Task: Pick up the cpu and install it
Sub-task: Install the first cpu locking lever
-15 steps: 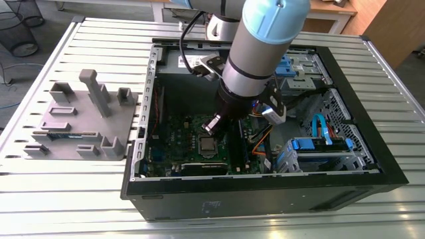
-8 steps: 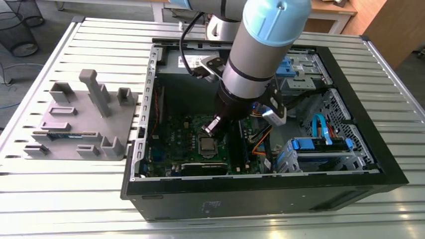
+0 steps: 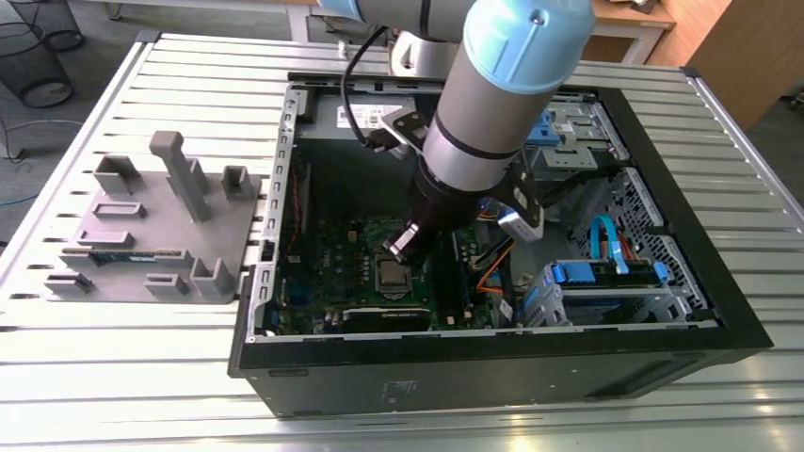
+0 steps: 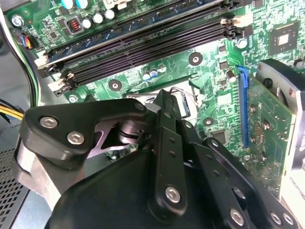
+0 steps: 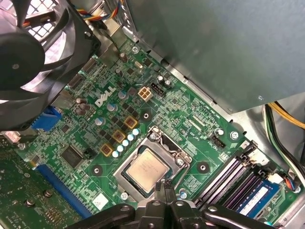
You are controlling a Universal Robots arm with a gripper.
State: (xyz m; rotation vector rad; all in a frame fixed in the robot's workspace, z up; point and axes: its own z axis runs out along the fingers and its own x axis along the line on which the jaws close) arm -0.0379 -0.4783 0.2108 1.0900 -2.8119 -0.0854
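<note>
The cpu (image 5: 147, 169), a small silver square, lies flat in the socket on the green motherboard (image 5: 90, 119); the socket's metal frame surrounds it. In the exterior view the cpu (image 3: 393, 275) sits mid-board inside the open computer case (image 3: 503, 348). My gripper (image 5: 165, 187) hovers just above the socket's edge, beside the chip, with its fingertips pressed together and nothing between them. In the exterior view the gripper (image 3: 405, 249) hangs slightly above the chip. In the second wrist view the gripper (image 4: 163, 98) hides most of the socket.
A grey power supply box (image 5: 214, 43) and a black fan (image 5: 28, 57) flank the board. Black memory slots (image 4: 143, 40) run beside the socket, and a green card (image 4: 267, 129) stands upright nearby. A grey parts fixture (image 3: 151, 235) lies to the exterior view's left of the case.
</note>
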